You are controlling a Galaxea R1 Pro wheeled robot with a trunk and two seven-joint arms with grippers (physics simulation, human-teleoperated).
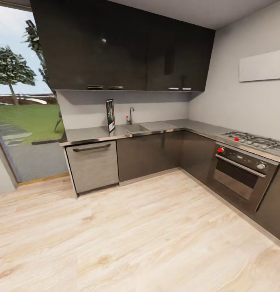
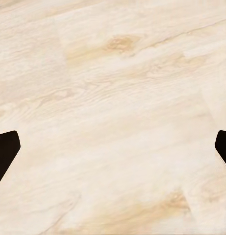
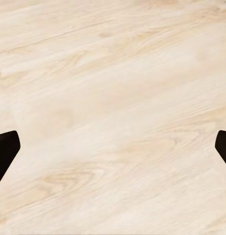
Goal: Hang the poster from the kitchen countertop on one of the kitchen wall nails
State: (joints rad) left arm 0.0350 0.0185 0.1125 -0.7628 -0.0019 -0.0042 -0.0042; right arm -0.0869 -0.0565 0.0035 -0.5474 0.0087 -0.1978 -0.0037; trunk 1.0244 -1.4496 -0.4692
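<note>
The poster (image 1: 110,115) stands upright on the countertop (image 1: 87,134) left of the sink (image 1: 135,128), well across the floor (image 1: 127,231), so drive close and square before reaching, with the left tool (image 2: 113,147) and right tool (image 3: 113,147) both spread wide, empty.

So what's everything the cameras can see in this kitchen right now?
poster: one, dark picture with white border, standing upright on the countertop away from the wall, left of the sink
kitchen countertop: one, shiny grey steel, L-shaped along two walls
sink: one, steel, with a tap behind it
gas hob: one, steel with red knobs, on the right run
oven: one, dark and steel, under the hob
dishwasher: one, steel front, left end
upper cabinets: dark, above the sink
floor: pale wood
window: lawn and trees outside
left gripper: black fingertips spread apart, over the floor
right gripper: the same
</note>
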